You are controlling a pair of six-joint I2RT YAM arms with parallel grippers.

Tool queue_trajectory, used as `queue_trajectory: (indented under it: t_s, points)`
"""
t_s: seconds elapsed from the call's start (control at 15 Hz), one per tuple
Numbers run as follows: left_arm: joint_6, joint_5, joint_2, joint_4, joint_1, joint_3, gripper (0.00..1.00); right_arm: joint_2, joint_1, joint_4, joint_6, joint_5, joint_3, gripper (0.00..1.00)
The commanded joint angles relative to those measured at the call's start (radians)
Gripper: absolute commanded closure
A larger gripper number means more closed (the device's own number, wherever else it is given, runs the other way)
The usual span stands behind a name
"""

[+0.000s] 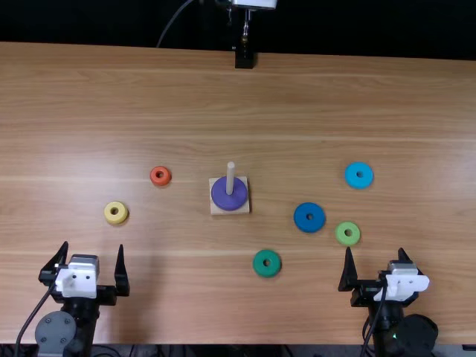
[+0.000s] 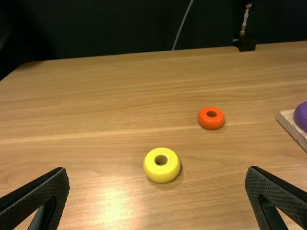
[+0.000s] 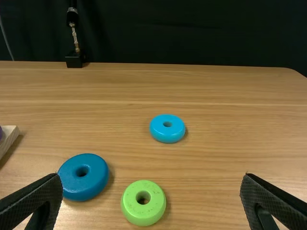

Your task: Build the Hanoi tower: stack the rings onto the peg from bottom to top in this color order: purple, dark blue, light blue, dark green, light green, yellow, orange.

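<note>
Grabbing the dark blue ring (image 1: 308,223) with my right gripper (image 1: 375,250) this wide could easily bump the nearby light green ring (image 1: 346,239).

The worktop (image 1: 149,97) was light brown wood, its grain running from side to side. Near its middle lay the square, pale wooden base (image 1: 216,211) of the peg. To the left lay the orange ring (image 1: 153,181), and farther left and closer to the near edge, the yellow ring (image 1: 109,216). The dark green ring (image 1: 258,267) lay nearer than the base and slightly right of it. Right of the base came the dark blue ring (image 1: 300,218), with the light green ring (image 1: 340,233) near it but not touching. The light blue ring (image 1: 350,176) lay beyond that pair, farther right. All six rings lay flat, holes upward.
</note>
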Motion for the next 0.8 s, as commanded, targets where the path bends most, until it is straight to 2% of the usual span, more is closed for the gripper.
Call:
queue_trajectory:
  t_s: [0.0, 0.2, 0.47, 0.73]
  points:
    - [-0.002, 0.002, -0.014, -0.037, -0.012, -0.085, 0.00, -0.013, -0.015, -0.073, 0.003, 0.004, -0.065, 0.00]
    - [-0.002, 0.000, -0.025, -0.058, -0.007, -0.085, 0.00, -0.013, -0.015, -0.073, 0.003, 0.004, -0.065, 0.00]
    - [-0.004, 0.002, -0.025, -0.205, -0.007, -0.085, 0.00, -0.013, -0.015, -0.073, 0.003, 0.004, -0.065, 0.00]
    - [-0.002, 0.007, -0.025, -0.205, -0.010, -0.085, 0.00, -0.013, -0.015, -0.073, 0.003, 0.004, -0.065, 0.00]
